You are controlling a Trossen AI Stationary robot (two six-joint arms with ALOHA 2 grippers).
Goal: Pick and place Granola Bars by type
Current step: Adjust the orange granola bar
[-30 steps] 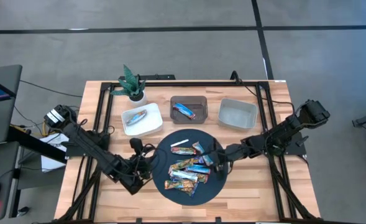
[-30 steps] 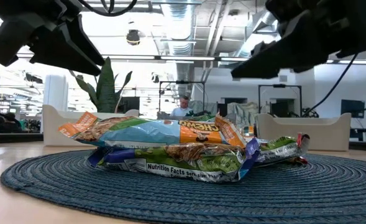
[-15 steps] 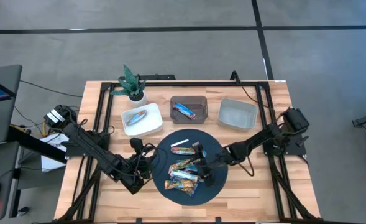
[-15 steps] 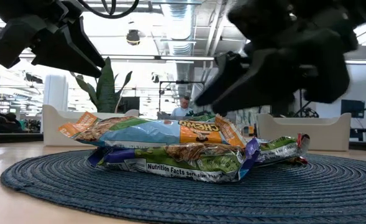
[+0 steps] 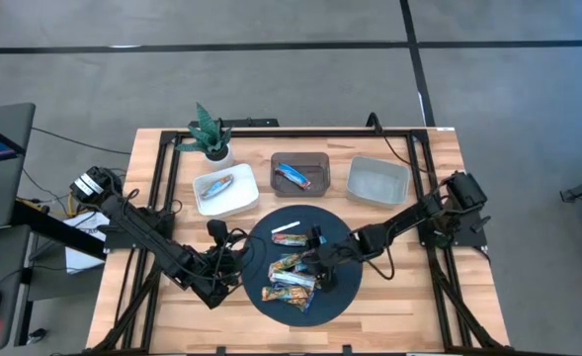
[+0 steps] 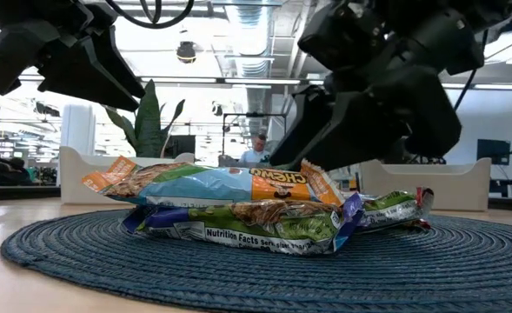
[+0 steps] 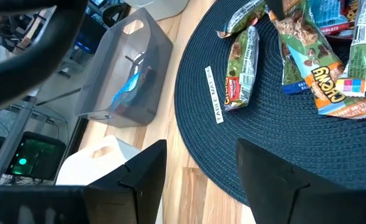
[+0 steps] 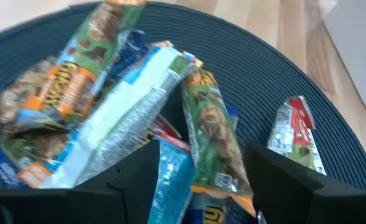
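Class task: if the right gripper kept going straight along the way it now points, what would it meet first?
Most likely the green-wrapped granola bar between the open fingers of the right gripper, lying on the pile on the blue mat. Depth is uncertain.

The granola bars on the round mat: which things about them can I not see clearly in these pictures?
- High view: the right claw covers part of the granola bars; their exact number is unclear.
- Low view: bars behind the front of the pile are hidden.
- Right wrist view: blur makes the wrapper text unreadable.
- High view: the bars in the white bin and the brown bin are too small to tell their type.
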